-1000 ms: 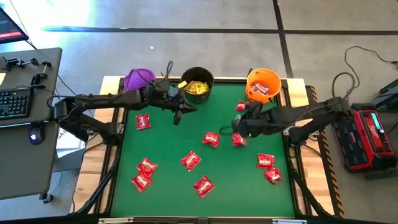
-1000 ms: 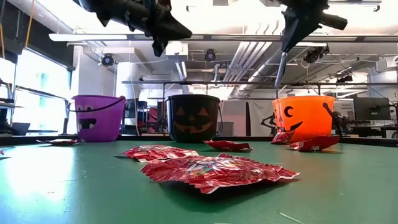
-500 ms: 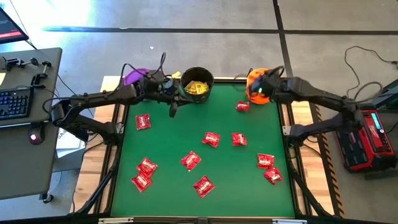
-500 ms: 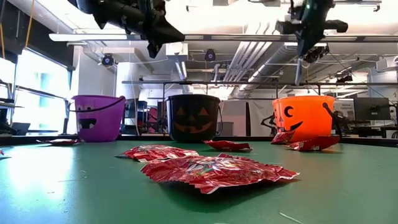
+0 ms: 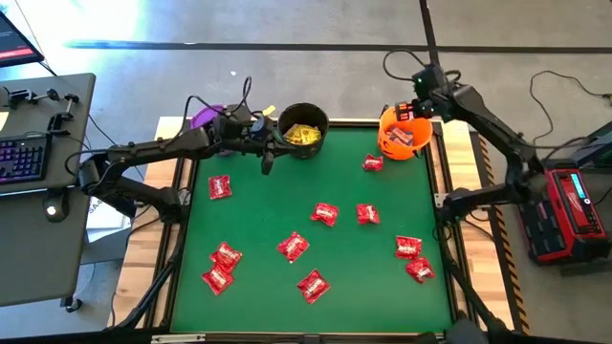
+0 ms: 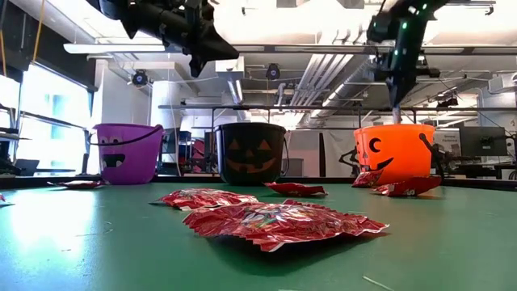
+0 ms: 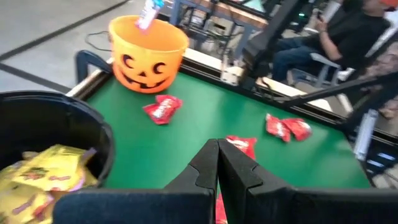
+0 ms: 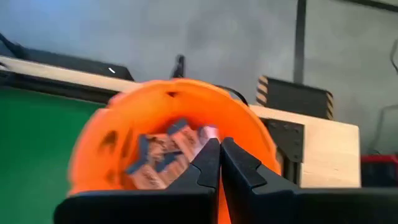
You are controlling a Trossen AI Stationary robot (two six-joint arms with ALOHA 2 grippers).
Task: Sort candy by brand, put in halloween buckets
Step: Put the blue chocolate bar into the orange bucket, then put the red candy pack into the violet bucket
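Observation:
Three buckets stand along the far edge: purple [image 5: 203, 118], half under my left arm; black [image 5: 304, 130], holding yellow packets [image 7: 43, 171]; and orange [image 5: 402, 136], holding white-and-blue bars [image 8: 163, 152]. Several red packets [image 5: 324, 213] lie flat on the green mat. My left gripper [image 5: 265, 164] hovers shut above the mat, just in front of the black bucket. My right gripper [image 5: 414, 108] hangs high over the orange bucket's mouth, pointing down, shut on a slim white-and-blue bar [image 7: 148, 14]. My right gripper pinches the white-and-blue bar between its two fingers, coming from above and pointing down. The bar [image 6: 395, 97] hangs upright below the fingers, lifted clear, with its lower end at the orange bucket's rim [image 6: 393, 127]. Which part of the bar the fingers have is hidden by the gripper.
Wooden borders [image 5: 465, 162] frame the green mat. A desk with a keyboard [image 5: 21, 158] stands to the left and a red device [image 5: 566, 212] to the right. A seated person [image 7: 348, 37] shows beyond the table's right side. Free mat lies between the scattered red packets.
My right gripper has swung from over the mat near the middle red packets toward the far right corner, ending above the orange bucket with the bar hanging from it. My left gripper has drifted slightly toward the far left. The red packets have stayed where they were.

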